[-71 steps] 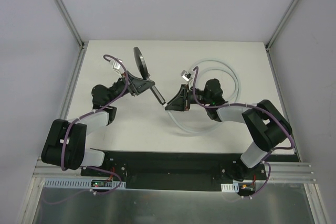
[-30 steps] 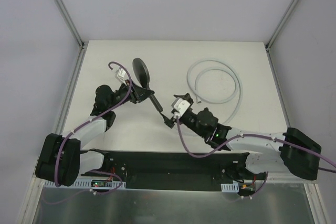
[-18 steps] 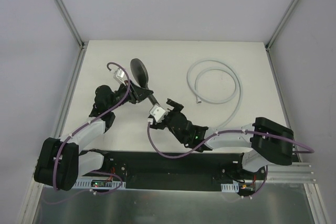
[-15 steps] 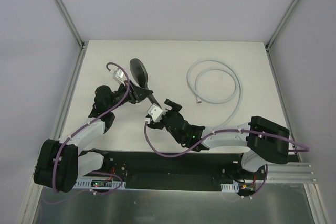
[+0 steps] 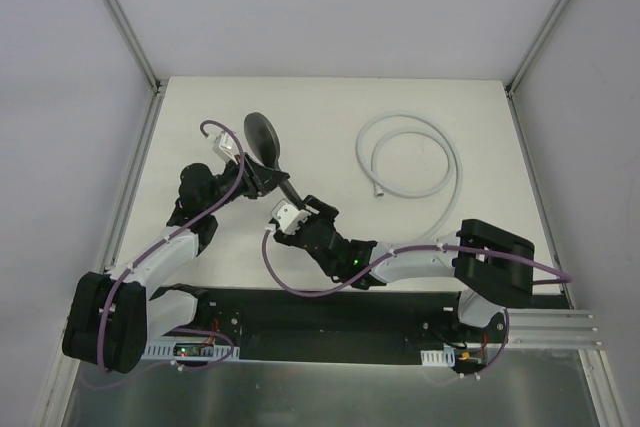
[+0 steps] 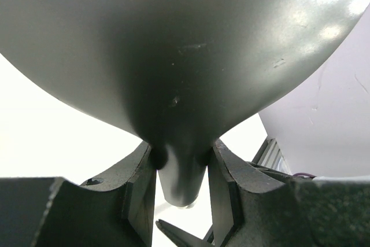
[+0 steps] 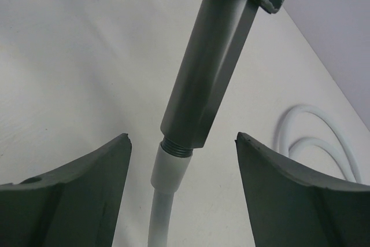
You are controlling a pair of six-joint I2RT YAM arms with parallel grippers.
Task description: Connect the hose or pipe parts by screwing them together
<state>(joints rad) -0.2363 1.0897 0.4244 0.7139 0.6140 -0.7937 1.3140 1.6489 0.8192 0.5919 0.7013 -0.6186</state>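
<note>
Left gripper (image 6: 181, 184) pinches the neck of the dark grey round-faced shower head (image 6: 185, 56). Right gripper (image 7: 182, 143) fingers are spread, touching nothing. Btwn them the pale white flexible hose (image 7: 169, 167) meets the handle end. Thread is showing, so prob. only partly screwed; tightening is left.

White table (image 5: 200, 127), matt top with metal-framed edges, pale coiled hose (image 5: 457, 169) lying flat in a loop, upper right of the overhead frame.
</note>
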